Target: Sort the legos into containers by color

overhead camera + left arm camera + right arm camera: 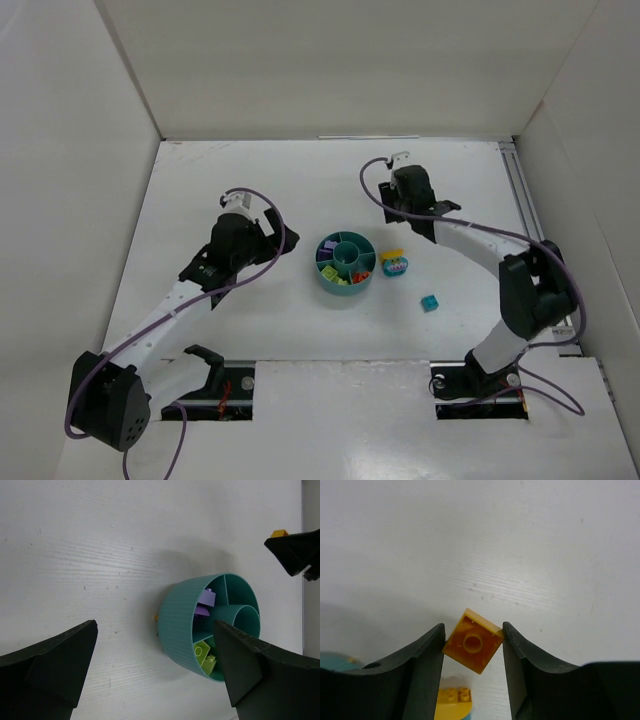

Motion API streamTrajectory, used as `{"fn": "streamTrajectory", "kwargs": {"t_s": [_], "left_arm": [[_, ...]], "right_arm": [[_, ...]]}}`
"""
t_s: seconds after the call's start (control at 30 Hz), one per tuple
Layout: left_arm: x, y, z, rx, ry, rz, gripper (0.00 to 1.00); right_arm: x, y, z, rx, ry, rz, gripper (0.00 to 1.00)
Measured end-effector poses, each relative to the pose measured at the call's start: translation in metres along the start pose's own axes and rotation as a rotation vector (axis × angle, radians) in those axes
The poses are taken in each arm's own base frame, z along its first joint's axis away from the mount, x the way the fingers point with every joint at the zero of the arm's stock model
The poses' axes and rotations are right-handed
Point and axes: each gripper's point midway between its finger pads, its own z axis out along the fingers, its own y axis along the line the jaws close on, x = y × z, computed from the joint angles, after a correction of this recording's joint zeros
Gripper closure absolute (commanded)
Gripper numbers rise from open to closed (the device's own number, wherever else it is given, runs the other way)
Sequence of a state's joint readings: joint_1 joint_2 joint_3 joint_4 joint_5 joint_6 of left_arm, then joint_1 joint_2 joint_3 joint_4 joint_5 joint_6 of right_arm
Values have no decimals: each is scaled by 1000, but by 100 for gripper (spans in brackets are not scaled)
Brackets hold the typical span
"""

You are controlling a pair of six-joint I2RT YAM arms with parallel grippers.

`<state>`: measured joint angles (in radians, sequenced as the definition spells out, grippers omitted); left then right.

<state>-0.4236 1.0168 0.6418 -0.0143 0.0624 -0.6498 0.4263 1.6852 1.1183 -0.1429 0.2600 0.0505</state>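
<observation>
The right pincer [473, 627] is squeezing a square orange brick [472, 647], which sits cornerwise between its jaws, so only two of its corners touch them. The teal dish [332, 661] peeks in low on the left jaw's side, close by, and a yellow brick [452, 702] lies just under the orange one. The left pincer [155, 630] is wide open and holds nothing, so I think the right one should do the drop.
</observation>
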Motion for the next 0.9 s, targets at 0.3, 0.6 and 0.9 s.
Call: {"fn": "streamTrajectory", "kwargs": {"t_s": [0.3, 0.6, 0.9], "left_arm": [[2, -7, -2, 46, 6, 15, 0], [2, -9, -2, 60, 10, 19, 0], [4, -10, -2, 64, 15, 19, 0]], "right_arm": [[-43, 59, -62, -272, -214, -184, 53], [-16, 114, -78, -432, -190, -274, 51], [-13, 123, -82, -455, -190, -278, 49]]}}
